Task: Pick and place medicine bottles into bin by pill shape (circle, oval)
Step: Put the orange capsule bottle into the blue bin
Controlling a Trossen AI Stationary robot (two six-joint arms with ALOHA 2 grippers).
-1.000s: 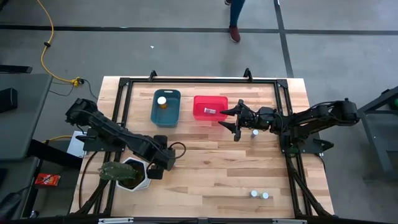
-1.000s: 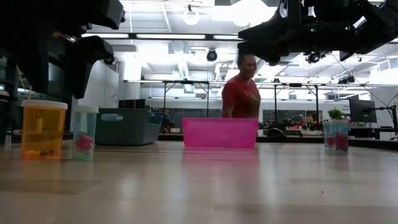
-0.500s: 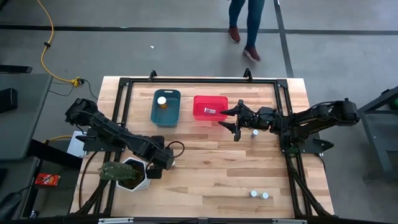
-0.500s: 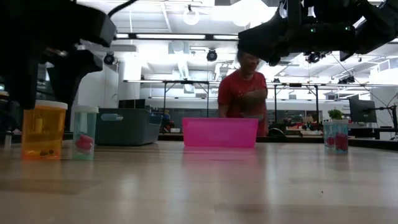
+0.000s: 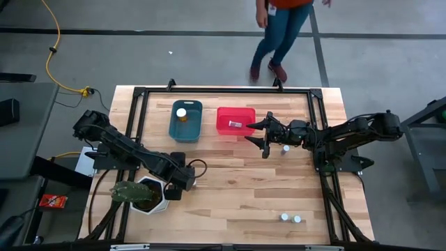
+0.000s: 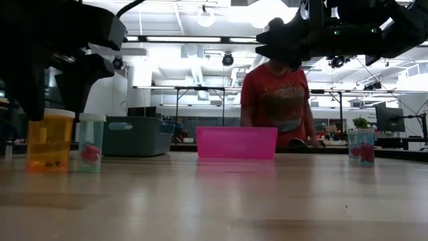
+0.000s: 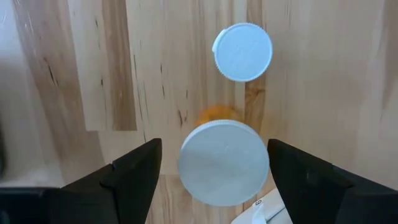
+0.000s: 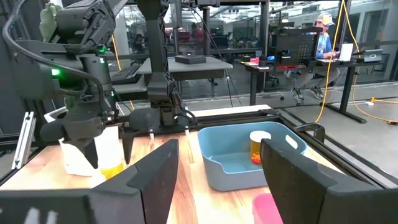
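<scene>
Two bottles (image 7: 224, 162) stand on the tabletop (image 5: 237, 188) beside the plant pot (image 5: 148, 195), the amber one between the spread fingers of the left gripper (image 7: 214, 177), untouched. Right gripper (image 5: 259, 136), fingers apart, hovers beside the red bin (image 5: 235, 120); one bottle (image 5: 181, 113) stands in the teal bin (image 5: 185, 120).

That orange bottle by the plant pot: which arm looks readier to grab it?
Left. Its open left gripper hangs directly over the orange bottle, one finger either side. The right gripper sits far off beside the red bin.
</scene>
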